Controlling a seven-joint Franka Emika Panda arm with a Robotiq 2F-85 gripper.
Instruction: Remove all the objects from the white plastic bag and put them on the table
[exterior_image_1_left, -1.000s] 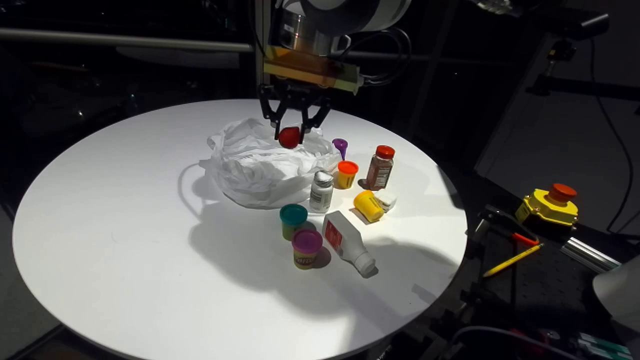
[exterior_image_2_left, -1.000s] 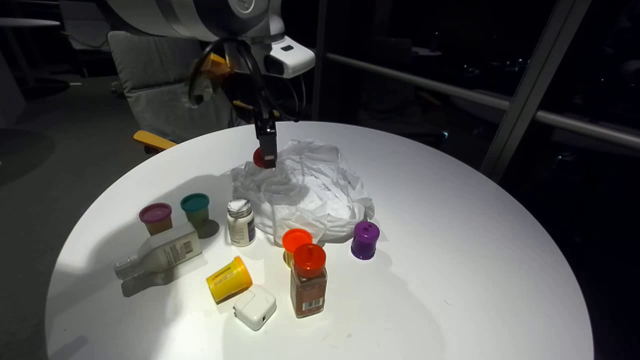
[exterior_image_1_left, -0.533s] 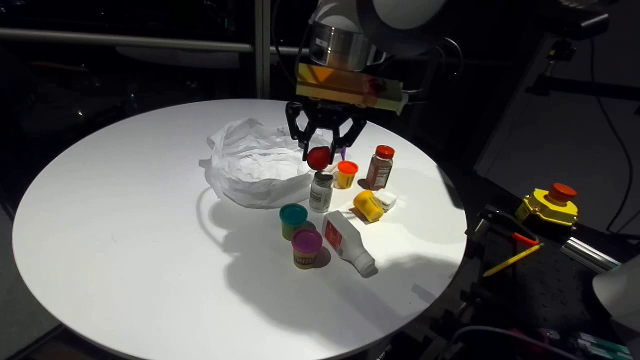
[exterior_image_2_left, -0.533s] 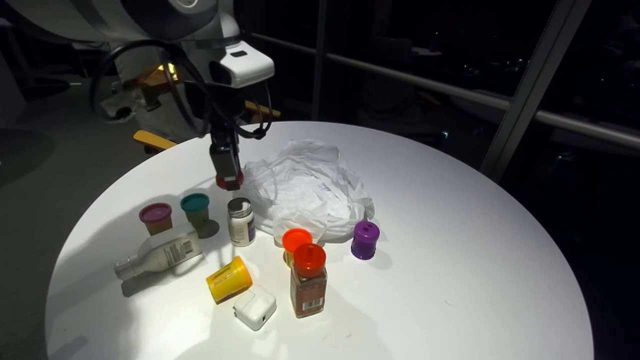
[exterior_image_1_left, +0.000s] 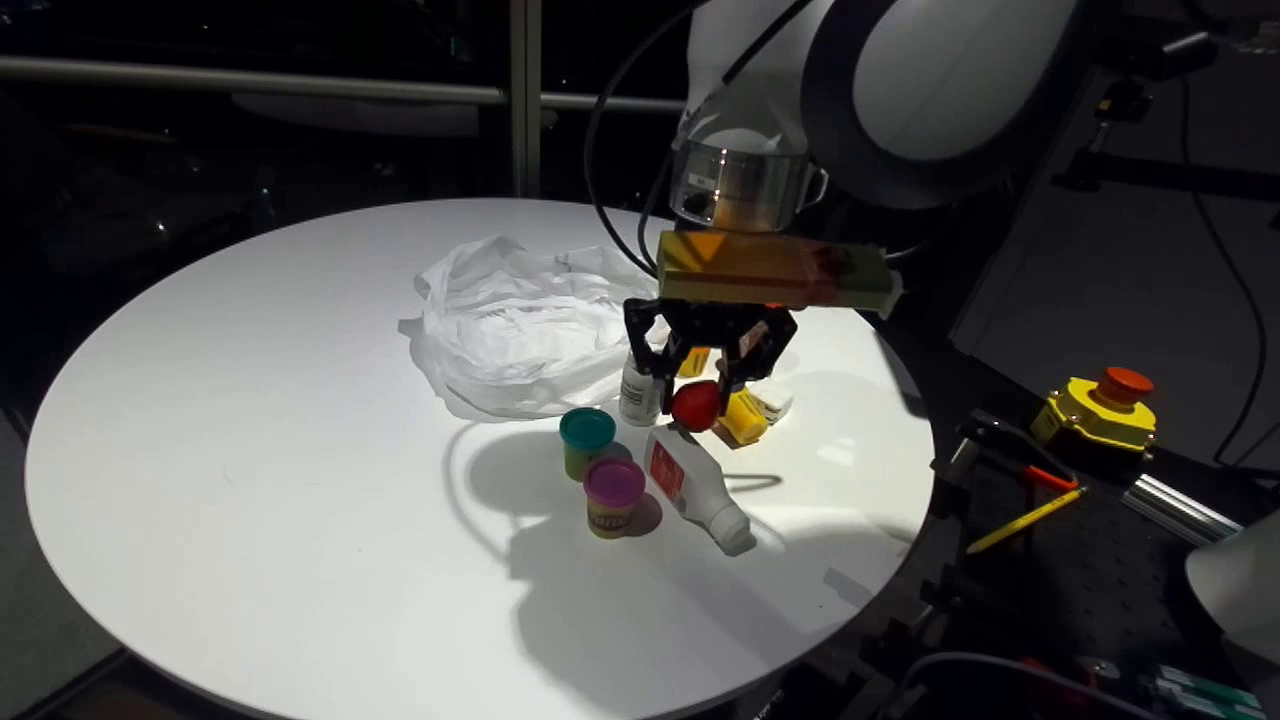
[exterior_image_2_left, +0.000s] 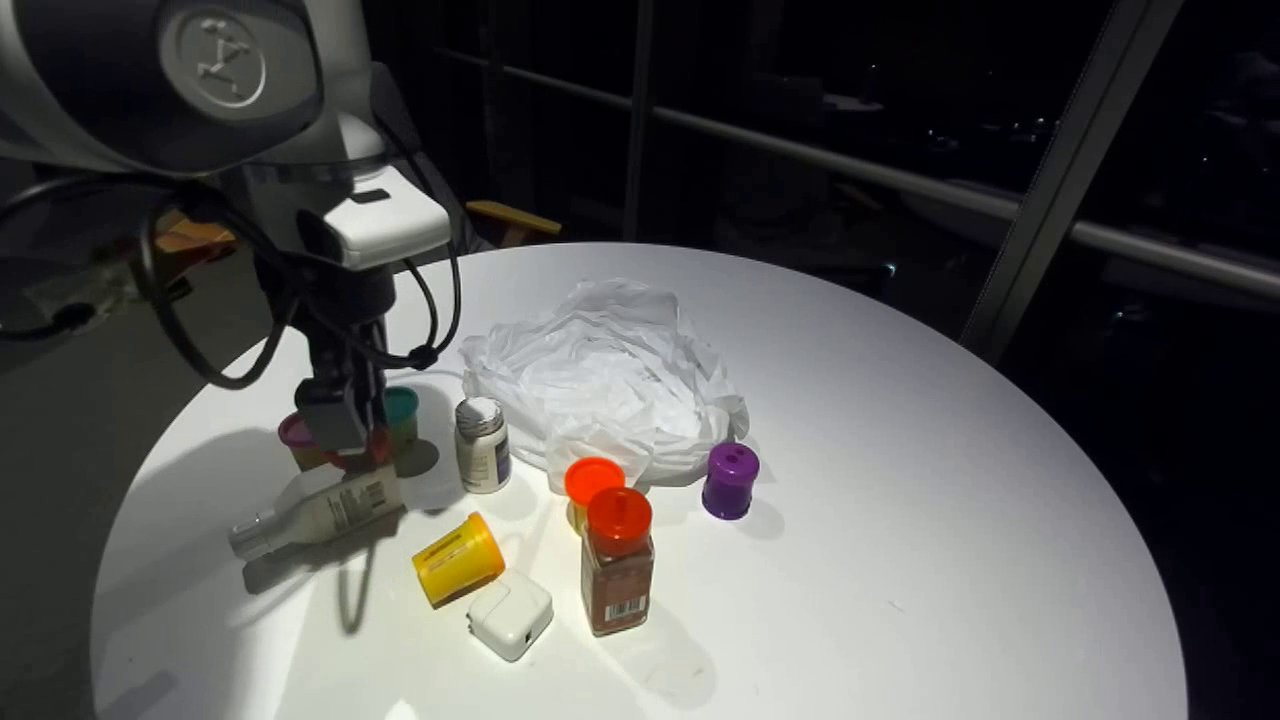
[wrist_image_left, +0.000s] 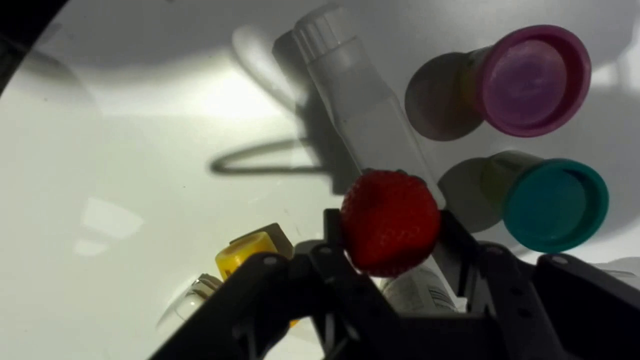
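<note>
Jaws of my black two-finger gripper (exterior_image_1_left: 697, 402) pinch small red strawberry-shaped object (wrist_image_left: 390, 225) above white plastic bottle (exterior_image_1_left: 702, 488) lying between wrinkled white plastic bag (exterior_image_2_left: 620, 390) and edge of round white table (exterior_image_1_left: 250, 520). If I release here, object could bounce off bottle, roll over edge.

I can't drop straight down: below my fingers (wrist_image_left: 332, 225) and the red object (wrist_image_left: 390, 222) between them, the white bottle (exterior_image_1_left: 700, 488) lies in the way. The teal-lidded jar (exterior_image_1_left: 587, 434) and pink-lidded jar (exterior_image_1_left: 614, 488) crowd one side; on the other, a bare gap separates it from the tipped yellow jar (exterior_image_2_left: 456, 562). In an exterior view, I have wide open table (exterior_image_1_left: 290, 550) left of those lidded jars.
</note>
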